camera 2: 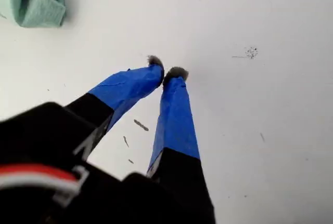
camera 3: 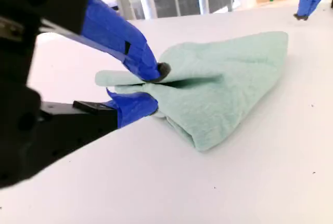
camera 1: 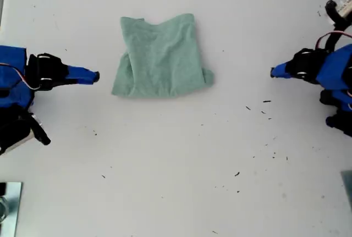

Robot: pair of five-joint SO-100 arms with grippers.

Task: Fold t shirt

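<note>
Looking floppy, light and soft, the t shirt [camera 1: 160, 55] lay half-folded on the white surface [camera 1: 176, 165], upper middle of the exterior view, so I'd pinch a doubled edge; my second gripper [camera 3: 156, 88] had fingers parted beside it, and my first gripper [camera 2: 166, 68] was closed on nothing.

My first gripper [camera 2: 166, 71] rests with its blue-taped fingertips [camera 2: 177, 74] together (nothing between them) above the white table [camera 2: 270, 109]; the t shirt [camera 2: 36, 0] lies well beyond them.
</note>
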